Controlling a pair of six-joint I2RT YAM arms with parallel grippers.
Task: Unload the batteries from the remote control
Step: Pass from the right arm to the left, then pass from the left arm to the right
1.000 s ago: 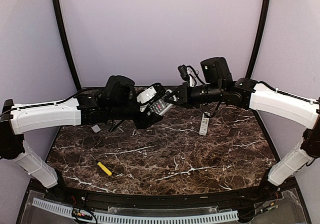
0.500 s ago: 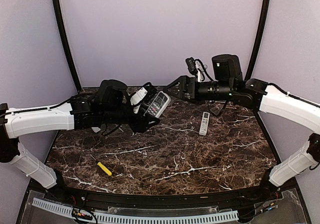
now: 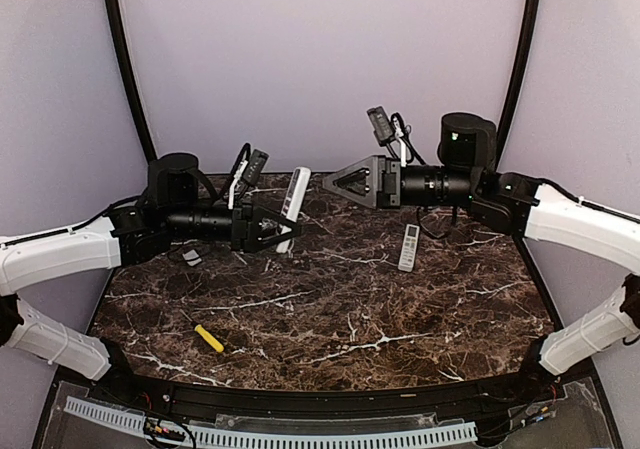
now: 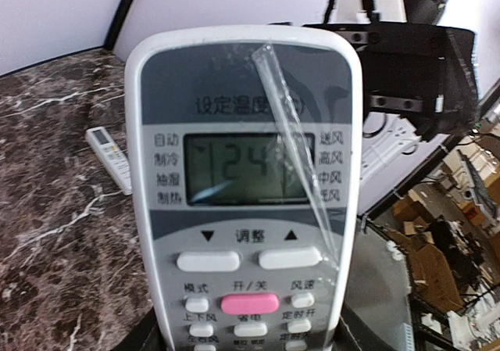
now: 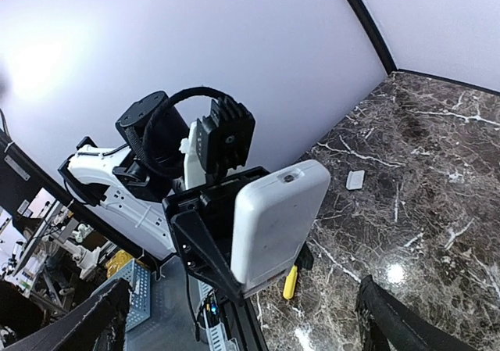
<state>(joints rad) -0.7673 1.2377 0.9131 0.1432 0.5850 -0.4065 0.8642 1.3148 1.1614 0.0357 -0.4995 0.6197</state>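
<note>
1. From the top external view, the left gripper (image 3: 278,231) was clenched on the lower end of the white remote control (image 3: 296,197). The remote stood almost upright above the marble table (image 3: 350,309), leaning a little. The right gripper (image 3: 335,182) hung level just right of the remote's upper end, apart from it and grasping nothing. A second remote (image 3: 408,247) lay flat on the table under the right arm. A yellow-handled screwdriver (image 3: 208,338) lay near the front left, and a small white cover (image 3: 191,257) lay beneath the left arm.
2. From the left wrist view, the remote's button face filled the picture, with its display and pink button towards the camera. Its lower end sank between the left fingers, which barely showed at the bottom edge. A clear strip (image 4: 301,155) slanted across the display. The right gripper's black body sat behind the remote's top right corner.
3. From the right wrist view, the right fingers (image 5: 86,324) stood released and wide apart at the lower corners. The remote's plain white back sat beyond them, untouched, with the left gripper clamped on its lower part. The batteries showed in no view.
</note>
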